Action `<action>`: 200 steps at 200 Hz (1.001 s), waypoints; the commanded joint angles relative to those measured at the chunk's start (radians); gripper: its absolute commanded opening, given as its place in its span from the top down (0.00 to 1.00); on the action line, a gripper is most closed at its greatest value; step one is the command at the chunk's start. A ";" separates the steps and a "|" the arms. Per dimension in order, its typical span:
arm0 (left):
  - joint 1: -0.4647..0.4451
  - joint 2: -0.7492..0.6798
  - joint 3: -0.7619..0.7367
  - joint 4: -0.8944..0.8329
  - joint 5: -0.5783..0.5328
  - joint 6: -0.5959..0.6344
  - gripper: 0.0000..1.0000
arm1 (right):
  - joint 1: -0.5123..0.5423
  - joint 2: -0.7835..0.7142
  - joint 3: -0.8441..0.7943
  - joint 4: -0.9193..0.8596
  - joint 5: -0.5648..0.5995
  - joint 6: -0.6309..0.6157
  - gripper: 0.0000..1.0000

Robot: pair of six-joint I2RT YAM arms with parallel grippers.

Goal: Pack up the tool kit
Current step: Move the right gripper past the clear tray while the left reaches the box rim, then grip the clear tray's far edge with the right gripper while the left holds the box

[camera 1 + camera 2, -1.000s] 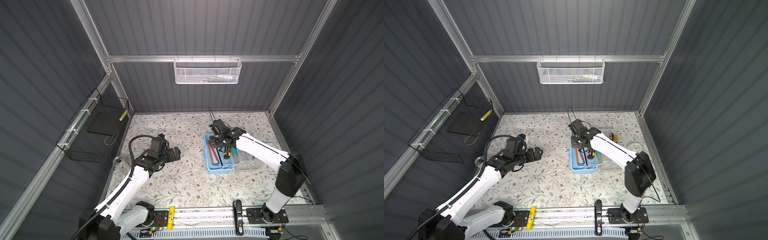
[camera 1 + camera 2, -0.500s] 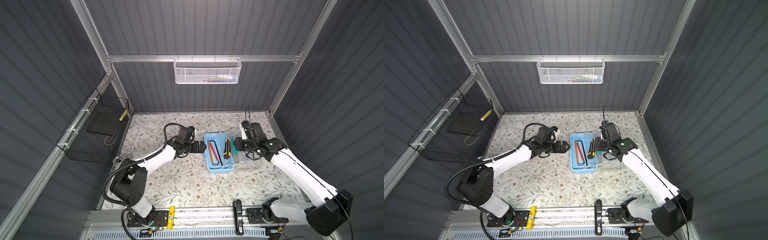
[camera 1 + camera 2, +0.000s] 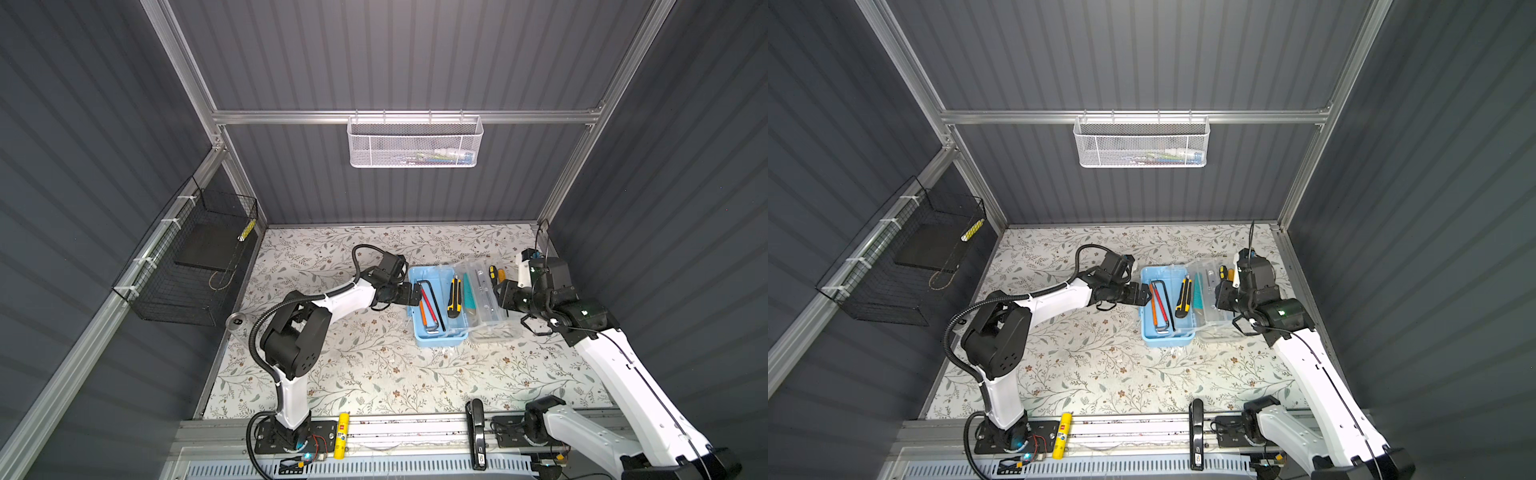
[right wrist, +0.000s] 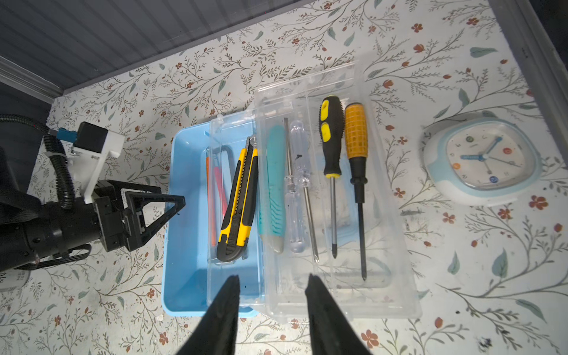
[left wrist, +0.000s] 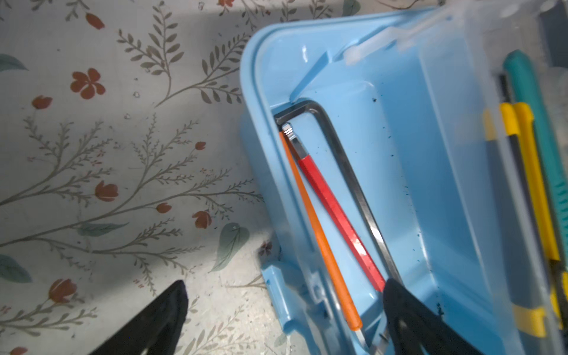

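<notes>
Light-blue box (image 3: pixel 438 341) sits open on worktop (image 3: pixel 374 374), back half, right of middle. Clear lid (image 4: pixel 381 246) lies folded out on box's right side. Hex keys (image 5: pixel 335 210) lie inside box along left wall; yellow-black utility knife (image 4: pixel 239 199) beside them; screwdrivers (image 4: pixel 331 144) rest on lid. Left gripper (image 5: pixel 285 284) at box's left wall, jaws spread wide astride it, gripping nothing. Right gripper (image 4: pixel 272 279) hovers above lid, jaws partly parted, empty. Clock (image 4: pixel 482 159) near worktop's right edge.
</notes>
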 commanded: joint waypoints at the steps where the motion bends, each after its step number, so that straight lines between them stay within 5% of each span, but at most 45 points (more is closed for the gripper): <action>1: 0.000 0.024 0.039 -0.100 -0.066 0.019 0.01 | -0.019 0.002 0.011 0.004 -0.058 -0.007 0.60; 166: 0.024 -0.177 -0.089 -0.250 -0.408 0.091 0.02 | -0.273 0.089 -0.125 0.168 -0.293 -0.002 0.60; 200: 0.046 -0.213 -0.048 -0.264 -0.395 0.096 0.00 | -0.329 0.154 -0.167 0.207 -0.317 0.016 0.61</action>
